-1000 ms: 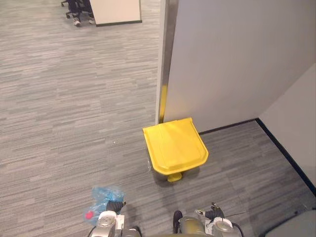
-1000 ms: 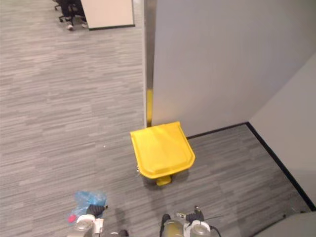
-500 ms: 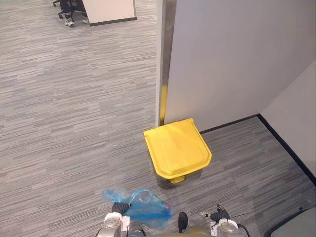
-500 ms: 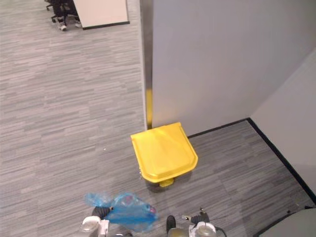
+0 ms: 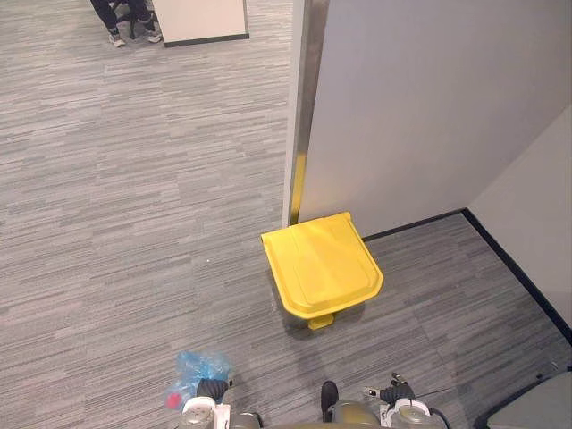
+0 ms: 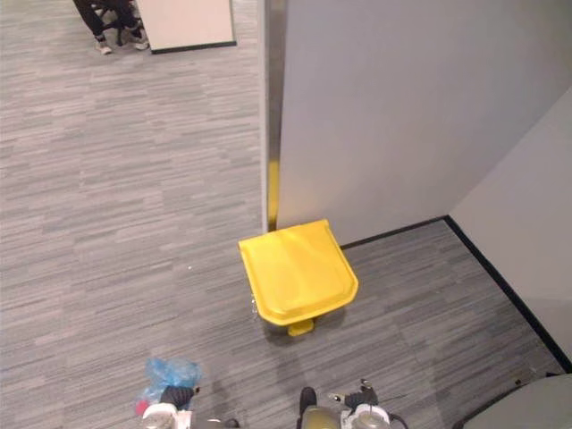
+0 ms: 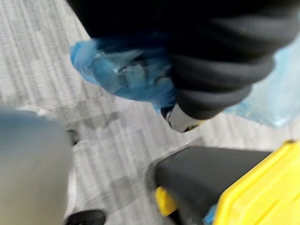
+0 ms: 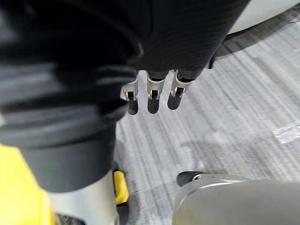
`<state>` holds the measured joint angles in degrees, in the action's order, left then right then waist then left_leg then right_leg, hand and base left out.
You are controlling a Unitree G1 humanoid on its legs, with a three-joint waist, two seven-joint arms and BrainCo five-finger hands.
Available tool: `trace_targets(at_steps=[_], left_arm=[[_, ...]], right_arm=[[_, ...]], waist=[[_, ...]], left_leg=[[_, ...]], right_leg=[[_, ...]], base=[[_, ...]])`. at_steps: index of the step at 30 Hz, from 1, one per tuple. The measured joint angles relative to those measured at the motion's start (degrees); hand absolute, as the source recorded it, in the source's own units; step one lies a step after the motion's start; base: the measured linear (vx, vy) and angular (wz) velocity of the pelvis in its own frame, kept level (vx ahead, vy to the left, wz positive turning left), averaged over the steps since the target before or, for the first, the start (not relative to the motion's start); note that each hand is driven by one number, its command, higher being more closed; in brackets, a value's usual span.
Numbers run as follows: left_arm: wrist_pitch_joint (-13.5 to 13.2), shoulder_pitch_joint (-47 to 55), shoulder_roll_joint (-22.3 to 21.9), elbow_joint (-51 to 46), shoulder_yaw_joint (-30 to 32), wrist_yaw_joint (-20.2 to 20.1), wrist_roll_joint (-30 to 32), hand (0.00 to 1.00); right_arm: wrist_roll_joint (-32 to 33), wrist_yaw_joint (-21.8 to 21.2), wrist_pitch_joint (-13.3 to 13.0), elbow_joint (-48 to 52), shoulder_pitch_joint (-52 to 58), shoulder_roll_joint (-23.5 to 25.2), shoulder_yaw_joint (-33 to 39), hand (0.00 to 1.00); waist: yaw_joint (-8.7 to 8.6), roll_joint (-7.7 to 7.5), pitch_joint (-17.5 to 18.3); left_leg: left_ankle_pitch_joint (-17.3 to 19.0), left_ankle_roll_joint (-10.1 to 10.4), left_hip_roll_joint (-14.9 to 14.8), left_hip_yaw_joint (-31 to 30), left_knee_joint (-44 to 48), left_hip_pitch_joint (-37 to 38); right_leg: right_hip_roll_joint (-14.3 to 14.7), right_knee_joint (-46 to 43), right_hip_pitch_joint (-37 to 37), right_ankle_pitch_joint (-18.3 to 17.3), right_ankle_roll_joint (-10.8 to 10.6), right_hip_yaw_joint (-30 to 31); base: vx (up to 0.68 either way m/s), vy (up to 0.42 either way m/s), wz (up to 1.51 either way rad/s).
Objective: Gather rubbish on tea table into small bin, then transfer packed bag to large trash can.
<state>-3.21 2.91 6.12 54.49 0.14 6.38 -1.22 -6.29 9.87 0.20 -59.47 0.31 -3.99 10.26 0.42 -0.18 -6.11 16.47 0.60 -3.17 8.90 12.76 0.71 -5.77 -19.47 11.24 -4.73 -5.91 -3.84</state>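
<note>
Blue bag [image 5: 198,368] is clamped by left hand [image 7: 218,77] fingers; right hand [image 8: 149,91] fingers straight, empty; yellow bin [image 5: 322,265] closed, drop pending.

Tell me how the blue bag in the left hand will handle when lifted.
Probably floppy: the blue bag is thin, crumpled film bunched at the left hand. Likely light, though a red item inside may make it swing. The film looks see-through, so it could tear if snagged.
</note>
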Motion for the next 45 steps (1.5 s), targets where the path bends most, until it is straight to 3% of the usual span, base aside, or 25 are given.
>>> trace_targets(at_steps=[1,2,3,4,5,6,7,8,9,10,12,15,20,23,29,31,33,35,36,37,38,40,44,45], left_arm=[[0.0,-0.3,-0.2,-0.1,1.2,-0.1,0.0,1.0],[0.0,-1.5,-0.7,-0.1,2.1,0.1,0.0,1.0],[0.1,-2.2,-0.4,0.9,2.3,0.5,0.0,1.0],[-0.1,-2.4,0.4,1.3,1.8,0.7,0.0,1.0],[-0.2,-2.5,0.7,1.3,1.7,0.7,0.0,1.0],[-0.2,-2.5,1.0,1.3,1.7,0.8,0.0,1.0],[-0.1,-1.9,0.7,1.4,2.1,0.8,0.0,1.0],[-0.1,-1.6,-0.3,1.7,3.0,0.8,0.0,1.0],[-0.1,-1.7,-0.7,1.8,3.0,0.8,0.0,1.0],[-0.1,-2.5,-1.6,1.8,2.7,0.6,0.0,1.0],[-0.1,-2.9,-2.7,2.4,2.8,0.3,0.7,1.0],[0.2,-2.6,-2.2,3.1,2.9,-0.2,1.8,1.0],[0.2,-3.3,-2.5,2.9,2.7,-0.5,2.2,1.0],[0.0,-3.9,-2.3,1.6,2.3,-0.5,2.2,1.0],[-0.4,-5.2,-0.1,-2.4,1.4,-0.3,2.1,1.0],[-0.6,-6.9,0.8,-4.6,0.9,0.2,1.1,1.0],[-1.6,-7.0,1.0,-7.5,0.8,1.0,-0.2,1.0],[-2.0,-7.6,0.9,-9.5,0.5,1.3,-1.1,1.0],[-3.0,-8.1,1.1,-10.5,0.5,1.5,-2.6,1.0],[-3.2,-8.3,1.1,-10.6,0.5,1.7,-2.9,1.0],[-3.3,-9.2,1.8,-10.6,0.6,2.4,-4.3,1.0],[-3.5,-8.5,2.3,-11.2,0.6,3.5,-6.5,1.0],[-3.5,-8.4,2.1,-12.9,-0.3,3.6,-8.0,1.0],[-3.6,-8.4,2.0,-13.5,-1.5,3.6,-8.0,1.0]], right_arm=[[0.2,-0.1,-0.1,0.2,-0.2,0.2,1.0,0.0],[0.3,-0.1,-0.6,1.7,-0.8,0.4,2.1,0.0],[0.2,-0.1,-0.5,2.4,-1.7,0.3,2.6,0.0],[0.0,-0.1,-0.4,2.3,-1.3,0.3,2.5,0.0],[0.0,-0.1,-0.3,2.3,-1.1,0.5,2.5,0.0],[-0.1,0.0,0.3,2.3,-0.5,0.9,2.7,0.0],[-0.1,0.3,0.4,2.3,-0.2,1.1,2.7,0.0],[-0.5,0.3,0.5,2.4,-0.2,0.7,2.8,0.0],[-0.5,0.2,0.6,2.4,-0.2,0.4,2.8,0.0],[-0.5,0.2,0.6,3.3,-0.7,0.3,2.7,0.0],[-0.5,0.1,0.4,4.1,-0.4,-0.5,3.1,0.0],[-0.6,-0.1,0.3,2.2,0.0,-0.2,3.1,0.0],[-1.8,-1.1,0.3,1.0,-1.0,-0.5,2.3,0.0],[-2.4,-1.2,0.3,1.1,-1.3,-0.8,0.1,0.0],[-2.2,-1.3,0.0,5.6,-8.7,-0.8,-9.7,0.0],[-0.6,-0.9,-0.4,9.2,-15.2,-1.4,-11.5,0.0],[0.7,-0.4,-1.1,9.9,-20.5,-2.2,-12.3,0.0],[1.9,0.0,-1.5,10.3,-25.7,-4.1,-12.8,0.0],[3.0,0.4,-1.7,10.2,-30.2,-5.7,-12.7,0.0],[3.3,0.7,-1.6,10.0,-31.4,-6.0,-12.7,0.0],[4.7,1.3,-1.6,10.0,-33.8,-7.4,-12.7,0.0],[6.8,2.4,-1.5,9.9,-37.8,-9.9,-12.7,0.0],[11.0,3.8,-1.1,9.1,-44.7,-12.8,-12.3,0.0],[12.0,4.2,-1.1,9.1,-46.3,-13.3,-11.8,0.0]], waist=[[-0.02,-0.2,-0.9],[-0.07,-0.47,-2.4],[-0.51,-0.03,-4.2],[-0.63,-1.13,-4.2],[-0.65,-1.74,-4.3],[-0.44,-3.56,-4.9],[-0.38,-4.05,-5.1],[-0.13,-3.79,-4.9],[0.17,-3.37,-4.7],[0.14,-1.0,-4.9],[-0.33,-0.1,-5.4],[-0.48,-0.99,-3.1],[-0.74,-0.24,-1.9],[-0.78,-0.32,-1.7],[-0.68,-0.58,-0.8],[-0.19,0.09,-1.6],[0.05,0.24,-2.2],[0.07,0.96,-3.0],[0.74,1.51,-3.5],[1.4,1.78,-4.1],[1.46,0.15,-5.2],[2.43,0.44,-5.6],[2.71,0.51,-5.9],[2.67,0.52,-5.9]], left_leg=[[0.9,-0.2,0.3,-0.1,0.5,0.4],[1.4,-1.2,0.9,-0.5,1.7,1.5],[3.3,-1.8,0.0,-0.7,3.5,3.2],[4.0,-1.7,0.1,-1.2,3.6,4.0],[4.1,-1.6,0.5,-1.4,3.6,4.3],[4.8,-0.9,1.4,-1.7,3.8,5.5],[5.9,-0.1,1.6,-1.8,4.7,6.4],[7.9,1.3,1.1,-1.9,5.6,7.6],[8.3,1.6,0.4,-1.7,5.6,7.8],[8.5,2.3,-1.7,-2.0,4.7,7.9],[7.3,3.5,-2.8,-3.1,2.9,10.7],[2.2,4.6,-4.5,-5.5,1.8,13.6],[-4.2,7.1,-7.3,-8.4,-2.2,13.8],[-4.4,7.6,-8.0,-9.8,-2.3,13.0],[-4.4,7.6,-8.7,-11.3,-7.1,3.8],[-3.9,8.3,-9.4,-11.0,-7.3,-0.3],[-3.2,8.3,-9.6,-10.9,-5.5,-2.2],[-0.6,5.8,-9.8,-10.9,-4.2,-4.0],[2.6,4.8,-10.5,-11.3,-4.7,-5.5],[2.6,5.2,-10.6,-11.3,-4.7,-6.1],[2.2,6.7,-9.5,-12.1,-5.1,-6.5],[1.1,7.8,-9.6,-14.7,-6.5,-8.2],[0.2,9.3,-10.0,-15.9,-3.6,-12.0],[0.0,10.5,-10.1,-15.8,-3.2,-12.5]], right_leg=[[-0.8,-6.2,2.6,-0.7,-1.0,-0.7],[-1.6,-15.0,8.0,-3.8,-2.3,-1.8],[-0.7,-10.1,9.1,-3.8,-1.2,-3.4],[-0.5,0.0,9.7,0.5,-1.6,-5.6],[-0.7,2.6,10.0,1.3,-1.6,-5.8],[-1.4,7.2,10.9,2.2,-1.4,-6.3],[-1.5,9.2,11.0,2.3,-1.2,-7.0],[-0.9,9.2,10.4,3.0,1.3,-8.2],[-0.3,8.9,10.6,3.0,1.4,-8.6],[1.4,8.3,10.7,2.6,1.5,-8.8],[2.0,3.8,10.9,2.4,2.4,-8.9],[1.7,-4.6,10.7,-5.5,4.6,-11.4],[3.6,-2.0,9.2,-6.5,5.8,-13.7],[3.9,-1.0,8.8,-6.3,6.1,-14.6],[3.8,3.2,17.1,-1.8,6.3,-17.1],[4.2,6.8,19.0,0.1,3.1,-18.3],[5.2,8.7,19.0,0.8,2.2,-16.9],[6.2,10.4,19.3,1.3,1.4,-15.6],[7.0,10.9,20.8,1.6,1.0,-15.0],[6.7,9.4,22.2,2.6,3.0,-14.1],[6.7,2.4,24.7,3.2,8.0,-8.7],[7.7,6.9,24.4,3.4,5.9,-8.6],[8.8,12.1,24.5,6.6,6.2,-9.2],[8.9,12.7,24.5,7.1,5.9,-9.5]], base=[[-0.05,0.055,0.08],[-0.03,0.011,0.05],[0.01,-0.011,0.24],[0.08,-0.033,0.29],[0.2,-0.104,0.48],[0.22,-0.135,0.36],[0.36,-0.185,0.23],[0.3,-0.118,-0.06],[0.49,-0.127,-0.07],[0.49,-0.093,0.13],[0.36,-0.078,0.26],[0.39,-0.151,0.3],[0.34,-0.161,0.11],[0.04,-0.081,0.26],[-0.15,-0.079,0.26],[-0.23,-0.123,0.26],[-0.22,-0.12,0.23],[-0.23,-0.08,0.19],[-0.19,-0.038,-0.02],[-0.2,-0.045,0.11],[-0.1,-0.05,0.29],[-0.03,-0.072,0.18],[-0.02,-0.032,-0.04],[-0.02,0.018,-0.06]])
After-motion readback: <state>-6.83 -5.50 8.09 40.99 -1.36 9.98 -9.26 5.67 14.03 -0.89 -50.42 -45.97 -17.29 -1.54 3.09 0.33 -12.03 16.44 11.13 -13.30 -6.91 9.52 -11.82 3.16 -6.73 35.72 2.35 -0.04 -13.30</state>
